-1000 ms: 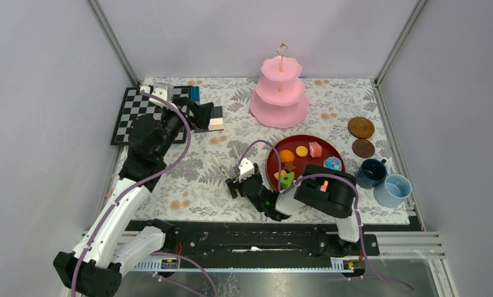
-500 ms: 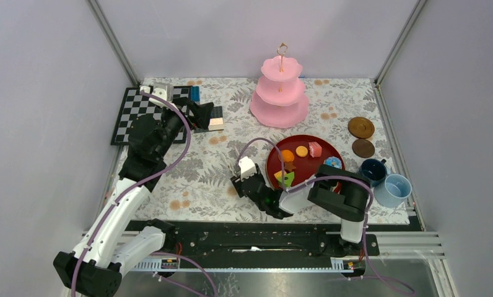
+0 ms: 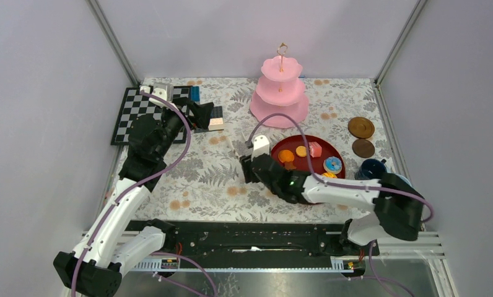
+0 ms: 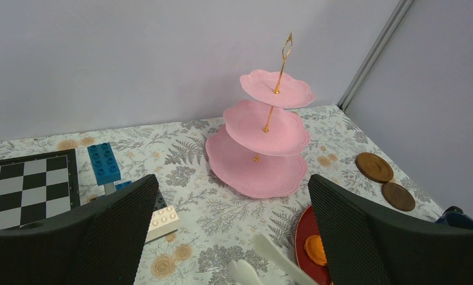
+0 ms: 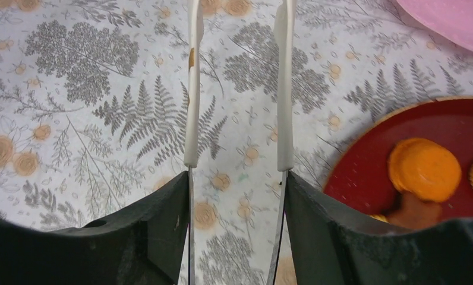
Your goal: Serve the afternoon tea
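Observation:
The pink three-tier stand (image 3: 280, 93) stands empty at the back centre; it also shows in the left wrist view (image 4: 264, 148). Toy sweets lie on the dark red tray (image 3: 312, 163): an orange piece (image 3: 286, 156), a biscuit (image 3: 301, 150), a pink cake piece (image 3: 315, 149), a blue donut (image 3: 332, 164). Two brown saucers (image 3: 360, 127) lie at the right. A dark blue cup (image 3: 371, 168) stands below them; the light blue cup is mostly hidden by my right arm. My right gripper (image 5: 237, 196) is closing on the white tongs (image 5: 192, 89), just left of the tray. My left gripper (image 4: 231, 237) is open and empty.
A chessboard (image 3: 129, 114) lies at the back left. A blue brick (image 4: 103, 163) and a white brick (image 4: 163, 221) lie beside it. Metal frame posts and grey walls close in the table on three sides.
My right gripper has moved away from the front edge with the tongs, up along the tray's left side, and its arm has stretched out to the right. The left arm has not moved.

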Available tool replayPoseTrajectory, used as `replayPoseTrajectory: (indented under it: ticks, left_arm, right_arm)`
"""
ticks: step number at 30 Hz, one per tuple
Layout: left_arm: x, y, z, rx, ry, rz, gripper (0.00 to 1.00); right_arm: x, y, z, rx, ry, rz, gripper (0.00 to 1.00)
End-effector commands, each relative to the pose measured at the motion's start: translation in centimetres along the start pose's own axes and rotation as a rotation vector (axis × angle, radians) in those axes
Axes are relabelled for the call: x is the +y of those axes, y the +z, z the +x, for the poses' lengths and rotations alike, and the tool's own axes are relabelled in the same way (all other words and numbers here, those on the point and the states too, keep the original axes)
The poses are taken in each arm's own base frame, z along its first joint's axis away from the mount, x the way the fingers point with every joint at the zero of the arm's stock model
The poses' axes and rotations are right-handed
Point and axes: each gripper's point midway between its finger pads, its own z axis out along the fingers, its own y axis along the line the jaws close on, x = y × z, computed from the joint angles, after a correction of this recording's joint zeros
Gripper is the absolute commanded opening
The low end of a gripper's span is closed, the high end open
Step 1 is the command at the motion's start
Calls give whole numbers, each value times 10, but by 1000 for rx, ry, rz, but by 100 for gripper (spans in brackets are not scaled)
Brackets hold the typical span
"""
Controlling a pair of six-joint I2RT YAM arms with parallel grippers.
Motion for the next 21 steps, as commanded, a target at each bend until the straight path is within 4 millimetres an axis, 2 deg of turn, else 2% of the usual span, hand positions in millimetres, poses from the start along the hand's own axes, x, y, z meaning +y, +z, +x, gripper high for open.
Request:
replayPoseTrajectory:
  ticks: [1,6,9,11,16,21]
  left_arm:
    - [-9,0,-26,-75,3,32,99]
    - [-12,0,-26,-71,-4,42,99]
    - [-14,1,-24,-66,-7,47,99]
    - [-14,2,-23,-60,-10,49,99]
    - [-17,3,-21,-54,-13,59,99]
    - [-18,3,-20,-51,-14,59,99]
  right_arm:
    - [-27,-36,-8,156,97,-3,61]
    - [-72,-75,-12,325,199,47,59]
    - [-99,-100,-3,453,255,119,58]
    - [-110,-116,4,516,279,159,56]
    - [-121,-145,24,590,340,195,57]
    - [-111,-159,40,643,407,153,56]
